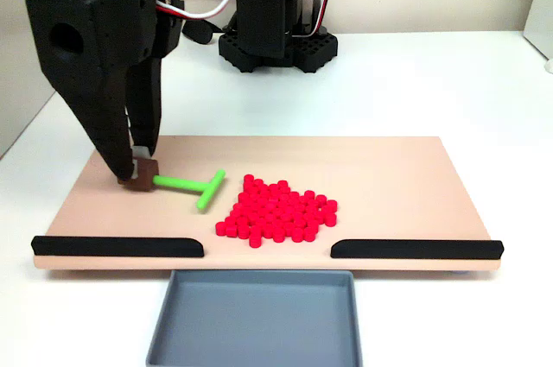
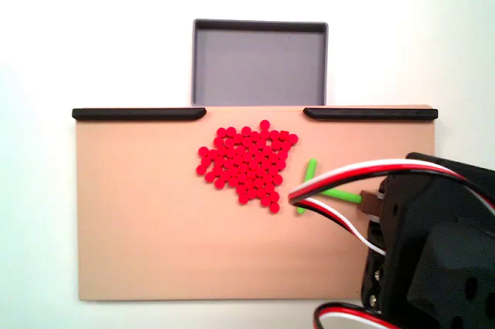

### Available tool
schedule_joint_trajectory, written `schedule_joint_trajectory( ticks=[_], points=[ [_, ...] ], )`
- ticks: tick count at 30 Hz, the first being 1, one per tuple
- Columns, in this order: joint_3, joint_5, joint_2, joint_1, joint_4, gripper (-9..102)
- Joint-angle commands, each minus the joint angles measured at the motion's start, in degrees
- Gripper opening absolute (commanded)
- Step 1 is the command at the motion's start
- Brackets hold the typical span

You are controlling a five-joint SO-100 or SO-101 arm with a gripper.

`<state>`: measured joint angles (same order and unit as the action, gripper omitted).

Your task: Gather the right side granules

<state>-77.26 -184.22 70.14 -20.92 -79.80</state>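
Granules (image 1: 278,210) clustered well apart from fingers (image 1: 138,160)

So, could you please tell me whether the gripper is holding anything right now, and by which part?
Yes: the gripper is shut on the green T-shaped pusher, held by the brown block at the end of its stem, opposite the crossbar.

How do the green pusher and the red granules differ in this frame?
The green pusher is one T-shaped piece; the granules are dozens of tiny red cylinders. The gripper holds the pusher's brown end, while the granules lie loose and untouched. Both rest on the tan board.
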Motion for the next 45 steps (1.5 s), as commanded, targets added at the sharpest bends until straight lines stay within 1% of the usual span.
schedule_joint_trajectory(
  ticks=[1,4,10,13,17,21,23,31,38,40,45],
  points=[
    [1.1,-11.8,4.5,-1.0,-0.2,0],
    [0.4,-7.0,7.1,-0.7,-1.0,0],
    [0.1,12.0,12.1,2.6,-3.6,0],
    [-0.6,24.2,14.2,4.9,-4.4,0],
    [-5.4,38.7,18.4,8.6,-4.4,0],
    [-9.5,56.7,21.4,12.1,-4.4,0],
    [-11.2,63.6,22.9,13.4,-4.4,0],
    [-18.8,79.2,27.1,17.4,-4.4,0],
    [-19.4,91.1,27.1,20.0,-4.4,0],
    [-19.4,96.7,27.1,21.0,-4.4,0],
    [-19.4,101.9,25.8,23.5,-4.4,0]
  ],
)
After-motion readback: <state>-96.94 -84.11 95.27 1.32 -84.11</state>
